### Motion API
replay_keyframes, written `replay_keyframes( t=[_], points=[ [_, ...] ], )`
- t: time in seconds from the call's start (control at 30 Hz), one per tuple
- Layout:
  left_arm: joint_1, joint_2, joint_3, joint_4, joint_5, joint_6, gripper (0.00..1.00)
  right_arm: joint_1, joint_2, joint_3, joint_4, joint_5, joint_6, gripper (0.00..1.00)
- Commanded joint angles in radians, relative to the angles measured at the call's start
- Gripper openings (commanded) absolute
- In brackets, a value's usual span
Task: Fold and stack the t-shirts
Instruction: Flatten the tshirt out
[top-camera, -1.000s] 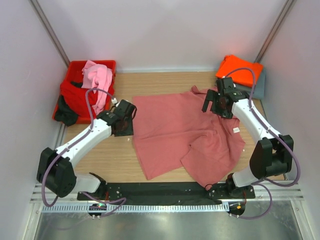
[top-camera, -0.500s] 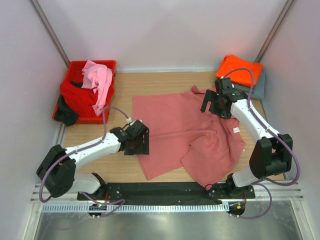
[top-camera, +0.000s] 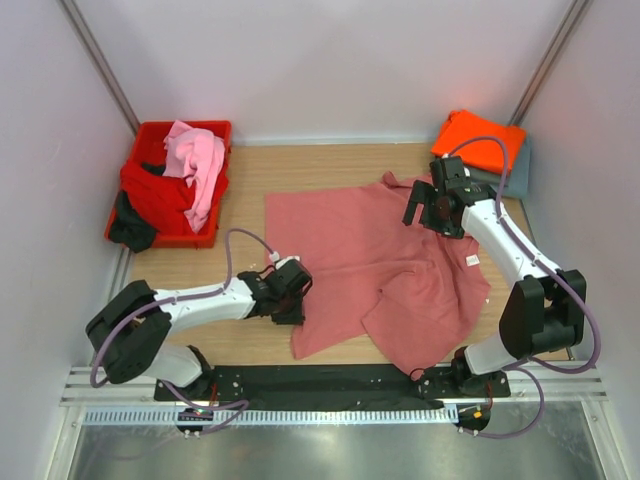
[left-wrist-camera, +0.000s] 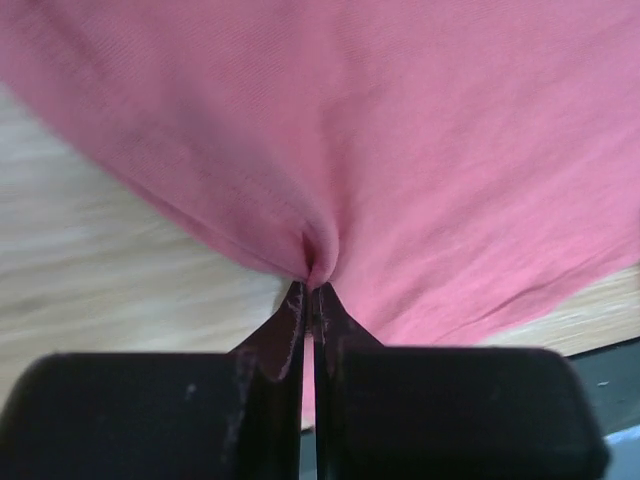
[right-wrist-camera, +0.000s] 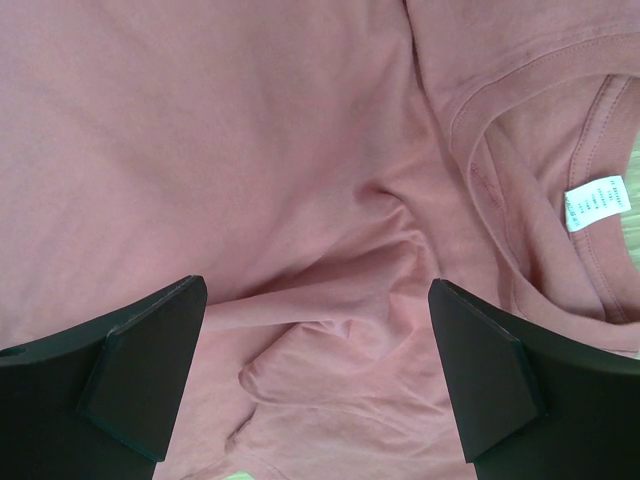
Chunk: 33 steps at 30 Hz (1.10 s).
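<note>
Over the last second the left end effector (top-camera: 290, 300) had travelled along the left edge of the salmon-pink t-shirt (top-camera: 360, 250). It went from the far part of that edge toward the near-left corner, opening on the way and then closing. In the left wrist view its jaws were clamped together on a small pucker of the shirt's hem, with bare desk (top-camera: 330, 165) just to the left.

The right end effector (top-camera: 425, 205) had barely shifted. It hovered over the shirt's far right part, by the collar, jaws wide apart and holding nothing, with the white label (right-wrist-camera: 595, 203) off to its right.

The shirt lay spread but rumpled in the middle of the desk, its near right part lapped over itself. The orange t-shirt (top-camera: 480, 140) sat folded in the far right corner, and other shirts were heaped in the red crate (top-camera: 150, 127) at far left.

The new grip on the near-left hem probably meant a straightening pull or first fold could start, though the right side had no hold yet.
</note>
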Motion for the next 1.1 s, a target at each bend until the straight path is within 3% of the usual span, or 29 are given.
replay_keyframes(
  t=[0.0, 0.07, 0.17, 0.3, 0.4, 0.47, 0.67, 0.7, 0.77, 0.8, 0.93, 1.07],
  points=[
    [0.004, -0.113, 0.001, -0.206, -0.125, 0.039, 0.00, 0.004, -0.031, 0.012, -0.005, 0.054, -0.018, 1.00],
    [0.046, -0.265, 0.056, -0.396, -0.202, 0.056, 0.00, 0.002, -0.027, 0.012, -0.008, 0.074, -0.019, 1.00],
    [0.073, -0.428, 0.110, -0.506, -0.210, 0.026, 0.00, -0.001, -0.012, 0.007, 0.004, 0.081, -0.012, 1.00],
    [0.109, -0.495, 0.208, -0.672, -0.246, 0.012, 0.00, -0.001, 0.021, 0.017, 0.026, 0.068, 0.008, 1.00],
    [0.115, -0.527, 0.243, -0.755, -0.284, 0.016, 0.11, -0.003, 0.059, 0.044, 0.030, 0.056, 0.011, 1.00],
    [0.129, -0.530, 0.260, -0.822, -0.302, 0.019, 0.11, -0.001, 0.082, 0.066, 0.033, 0.053, 0.010, 1.00],
    [0.141, -0.564, 0.306, -0.922, -0.366, 0.042, 0.34, -0.001, 0.217, 0.231, 0.033, 0.021, 0.005, 1.00],
    [0.152, -0.567, 0.314, -0.933, -0.380, 0.064, 0.56, -0.001, 0.240, 0.268, 0.024, 0.018, 0.002, 1.00],
    [0.162, -0.566, 0.337, -0.916, -0.389, 0.102, 0.87, 0.000, 0.321, 0.379, -0.008, 0.016, 0.004, 1.00],
    [0.176, -0.556, 0.345, -0.887, -0.402, 0.146, 0.92, 0.002, 0.355, 0.414, -0.005, 0.012, 0.002, 1.00],
    [0.219, -0.498, 0.375, -0.735, -0.275, 0.310, 0.97, 0.002, 0.553, 0.637, -0.097, -0.010, -0.004, 0.94],
    [0.233, -0.491, 0.331, -0.568, -0.254, 0.412, 0.96, 0.002, 0.721, 0.804, -0.100, -0.053, 0.001, 0.72]
  ],
)
